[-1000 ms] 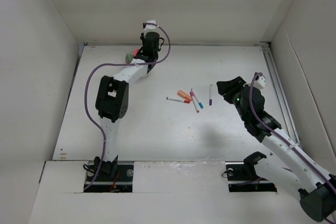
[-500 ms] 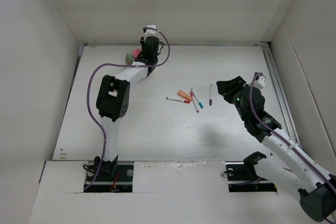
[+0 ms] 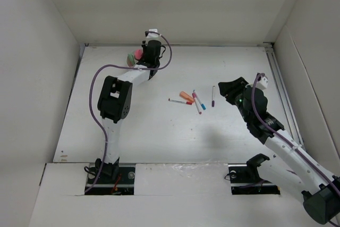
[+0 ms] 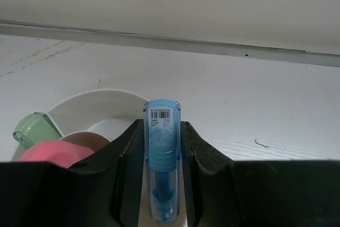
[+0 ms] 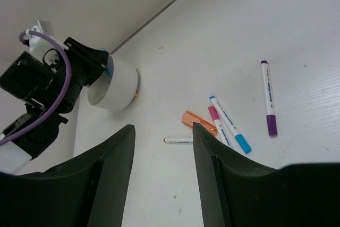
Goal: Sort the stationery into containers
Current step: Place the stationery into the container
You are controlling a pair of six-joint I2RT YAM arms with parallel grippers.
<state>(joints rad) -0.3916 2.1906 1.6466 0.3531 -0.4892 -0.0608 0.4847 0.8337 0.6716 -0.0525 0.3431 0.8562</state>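
Over cup [image 4: 101, 104], left fingers [image 4: 126, 155] grip blue pen [image 4: 162, 152]

A robot test booth in a lab

A white desk [image 3: 159, 136] is shut in by plain white walls [image 3: 175, 3] at its far edge and both side edges. Two robot arms are bolted at the near edge: a left arm [image 3: 113, 102] and a right arm [image 3: 265, 126]. A purple cable [image 3: 90, 97] is looped beside the left arm.
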